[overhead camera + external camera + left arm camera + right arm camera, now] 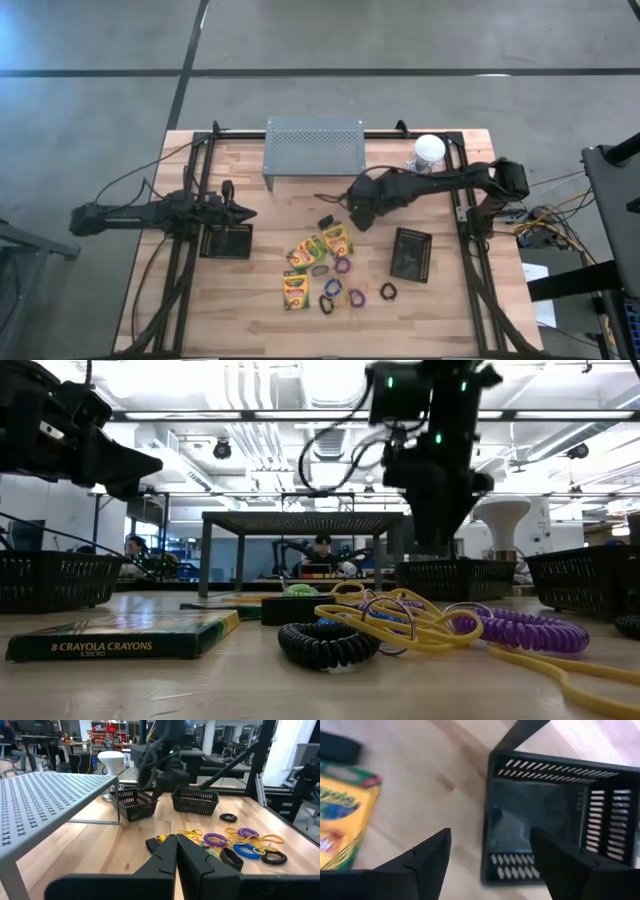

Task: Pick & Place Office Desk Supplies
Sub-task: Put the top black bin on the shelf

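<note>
My right gripper (pixel 357 222) hangs near the table's middle with its fingers spread and nothing between them. My wrist camera looks down into a black mesh basket (pixel 550 815) that seems empty, with a crayon box (pixel 342 820) just off to one side. In the high view I can't match that basket for certain, so I won't say which of the two black baskets it is.

The supplies lie in a loose heap at about seven o'clock from my right gripper: several crayon boxes (pixel 322 245), yellow rubber bands (pixel 400 622), a purple coiled loop (pixel 525 630) and a black coiled loop (pixel 325 643).

What worries me is the tangle. The bands and loops overlap, so pinching one could drag its neighbours along and spill them short of a basket. A thin band lying flat on the wood could also slip out from under my fingertips. Coming down on a crayon box at an angle could just push it aside.

My right arm stretches in from three o'clock, elbow raised, wrist tipped down. My left arm waits at nine o'clock, its gripper (pixel 176 851) pressed together beside the left basket (pixel 228 241), holding nothing.
</note>
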You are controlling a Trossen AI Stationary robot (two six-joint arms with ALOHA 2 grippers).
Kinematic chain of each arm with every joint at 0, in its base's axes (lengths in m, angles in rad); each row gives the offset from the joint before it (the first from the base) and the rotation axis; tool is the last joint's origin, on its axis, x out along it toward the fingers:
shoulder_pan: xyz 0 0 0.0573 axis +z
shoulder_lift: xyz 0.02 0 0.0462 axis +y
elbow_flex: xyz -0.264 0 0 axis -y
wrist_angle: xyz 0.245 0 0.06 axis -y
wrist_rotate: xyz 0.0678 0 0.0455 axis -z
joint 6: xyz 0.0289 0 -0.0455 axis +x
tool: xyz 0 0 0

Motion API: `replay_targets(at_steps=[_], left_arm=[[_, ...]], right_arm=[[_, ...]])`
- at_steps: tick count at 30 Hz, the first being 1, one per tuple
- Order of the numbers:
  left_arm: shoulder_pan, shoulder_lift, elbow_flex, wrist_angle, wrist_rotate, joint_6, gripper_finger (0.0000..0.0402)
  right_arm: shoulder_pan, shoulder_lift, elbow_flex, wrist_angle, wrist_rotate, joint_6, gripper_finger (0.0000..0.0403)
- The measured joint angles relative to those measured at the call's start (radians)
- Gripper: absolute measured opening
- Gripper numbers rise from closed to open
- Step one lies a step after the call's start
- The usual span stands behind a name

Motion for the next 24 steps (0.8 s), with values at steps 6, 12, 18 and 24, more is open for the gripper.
replay_targets(at_steps=[6, 12, 18, 24], left_arm=[[0.000, 0.008, 0.000, -0.003, 0.000, -0.019, 0.0014], [0.000, 0.008, 0.000, -0.003, 0.000, -0.023, 0.0014], [0.000, 0.008, 0.000, -0.003, 0.000, -0.023, 0.0014], [0.000, 0.008, 0.000, -0.003, 0.000, -0.025, 0.0014]], right_arm=[[-0.045, 0.007, -0.065, 0.027, -0.055, -0.036, 0.0227], [-0.038, 0.006, -0.106, 0.097, -0.107, -0.053, 0.0162], [-0.023, 0.006, -0.112, 0.094, -0.107, -0.068, 0.0047], [0.028, 0.002, -0.023, 0.005, -0.108, -0.044, 0.0014]])
